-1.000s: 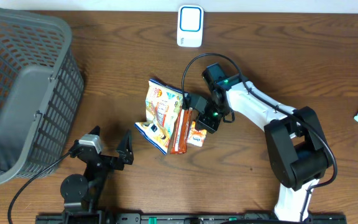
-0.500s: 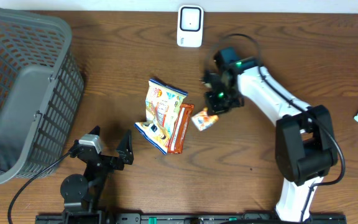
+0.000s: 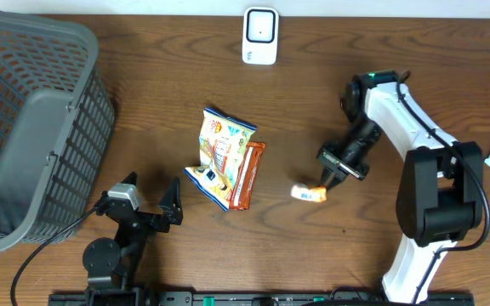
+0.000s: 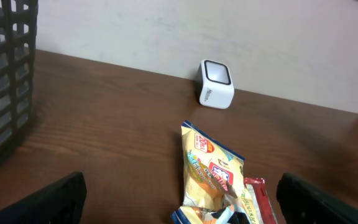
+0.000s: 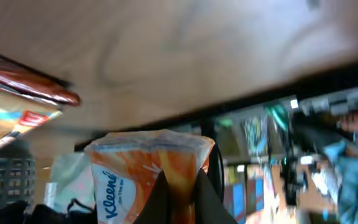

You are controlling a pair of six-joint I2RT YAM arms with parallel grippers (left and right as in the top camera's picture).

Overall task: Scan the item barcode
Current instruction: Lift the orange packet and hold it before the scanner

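The right gripper (image 3: 330, 174) has swung off the snack bags (image 3: 224, 157), clenched on the Kleenex pack (image 3: 310, 194), now well short and right of the scanner (image 3: 260, 36); from the left wrist that scanner (image 4: 215, 84) stands far ahead of the gaping left gripper (image 4: 180, 186); the right wrist shows the pack (image 5: 148, 165) pinched endwise.

Brown wood-grain table (image 3: 168, 76), evenly lit; its far edge meets a plain, pale off-white wall (image 4: 135, 25). Soft, diffuse light casts only faint shadows on the tabletop.
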